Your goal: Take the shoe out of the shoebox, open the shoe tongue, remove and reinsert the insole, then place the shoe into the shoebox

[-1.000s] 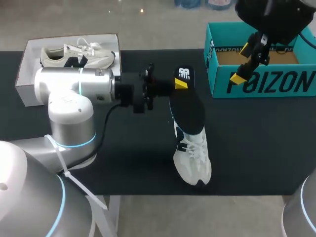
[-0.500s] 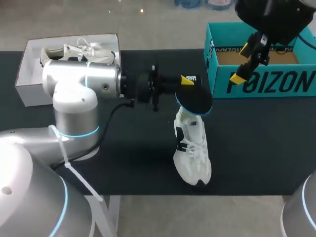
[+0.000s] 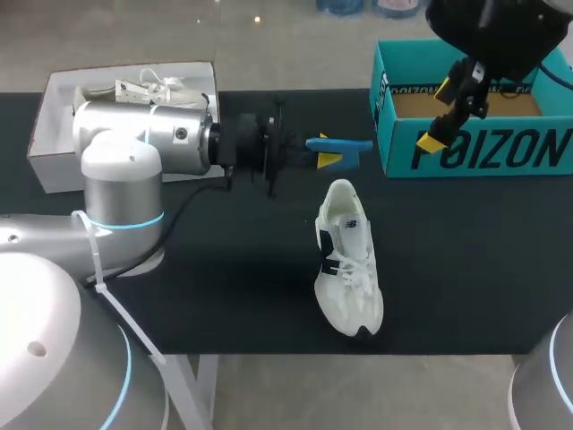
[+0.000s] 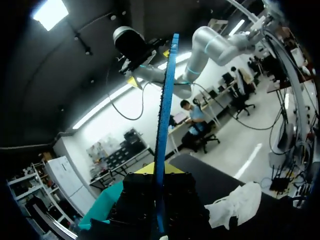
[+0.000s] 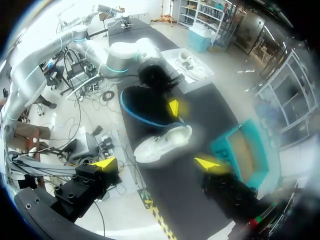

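Note:
A white shoe point(image 3: 347, 264) lies on the black table point(image 3: 466, 260), its heel toward the teal shoebox point(image 3: 474, 134). My left gripper point(image 3: 329, 152) is shut on the dark, blue-edged insole point(image 3: 342, 143), holding it edge-on in the air just beyond the shoe's heel. In the left wrist view the insole point(image 4: 165, 125) rises as a thin blue line from between the left gripper point(image 4: 159, 175), with the shoe point(image 4: 235, 205) below. My right gripper point(image 3: 448, 112) hangs open over the shoebox's front wall. The right wrist view shows the right gripper point(image 5: 156, 163) open and empty, high above the shoe point(image 5: 162, 142) and the insole point(image 5: 147, 105).
A white box point(image 3: 49, 134) with a second pale shoe point(image 3: 134, 98) in it stands at the back left, behind my left arm. The teal shoebox point(image 5: 242, 150) is open, with a brown bottom. Bare black table surrounds the shoe.
My left gripper has turned the insole from flat over the shoe to edge-on and carried it away from the shoe's opening. The right arm and the shoe have not moved.

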`<act>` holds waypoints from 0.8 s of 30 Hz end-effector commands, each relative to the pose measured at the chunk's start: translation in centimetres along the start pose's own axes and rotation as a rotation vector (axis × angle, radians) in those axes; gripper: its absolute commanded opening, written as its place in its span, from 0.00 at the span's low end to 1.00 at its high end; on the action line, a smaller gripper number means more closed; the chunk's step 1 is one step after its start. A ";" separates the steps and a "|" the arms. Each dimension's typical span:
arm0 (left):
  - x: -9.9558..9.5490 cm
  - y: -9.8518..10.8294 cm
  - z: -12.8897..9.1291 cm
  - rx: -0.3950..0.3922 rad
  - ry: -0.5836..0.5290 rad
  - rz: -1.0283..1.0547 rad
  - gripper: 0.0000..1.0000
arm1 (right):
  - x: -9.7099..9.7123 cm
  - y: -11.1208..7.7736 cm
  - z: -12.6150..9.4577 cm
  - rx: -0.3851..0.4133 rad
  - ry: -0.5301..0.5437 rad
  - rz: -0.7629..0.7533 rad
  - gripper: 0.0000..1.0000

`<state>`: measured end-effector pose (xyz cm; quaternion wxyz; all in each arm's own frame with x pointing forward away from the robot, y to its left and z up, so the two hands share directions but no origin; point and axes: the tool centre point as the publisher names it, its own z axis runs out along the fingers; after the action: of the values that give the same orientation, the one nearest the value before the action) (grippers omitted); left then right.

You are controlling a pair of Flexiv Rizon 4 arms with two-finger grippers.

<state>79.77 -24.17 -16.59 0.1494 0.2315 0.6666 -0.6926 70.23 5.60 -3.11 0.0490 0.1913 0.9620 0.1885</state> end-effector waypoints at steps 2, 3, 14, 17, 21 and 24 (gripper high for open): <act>0.3 0.0 0.5 0.102 0.039 -0.568 0.00 | -0.2 0.2 0.0 0.005 0.002 0.000 1.00; 0.3 0.0 0.5 0.102 0.039 -0.568 0.00 | -0.2 0.2 0.0 0.005 0.002 0.000 1.00; 0.3 0.0 0.5 0.102 0.039 -0.568 0.00 | -0.2 0.2 0.0 0.005 0.002 0.000 1.00; 0.3 0.0 0.5 0.102 0.039 -0.568 0.00 | -0.2 0.2 0.0 0.005 0.002 0.000 1.00; 0.3 0.0 0.5 0.102 0.039 -0.568 0.00 | -0.2 0.2 0.0 0.005 0.002 0.000 1.00; 0.3 0.0 0.5 0.102 0.039 -0.568 0.00 | -0.2 0.2 0.0 0.005 0.002 0.000 1.00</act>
<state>79.47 -24.60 -16.66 -0.0749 0.0558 0.6722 -0.7345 70.23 5.56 -3.09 0.0487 0.1911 0.9620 0.1886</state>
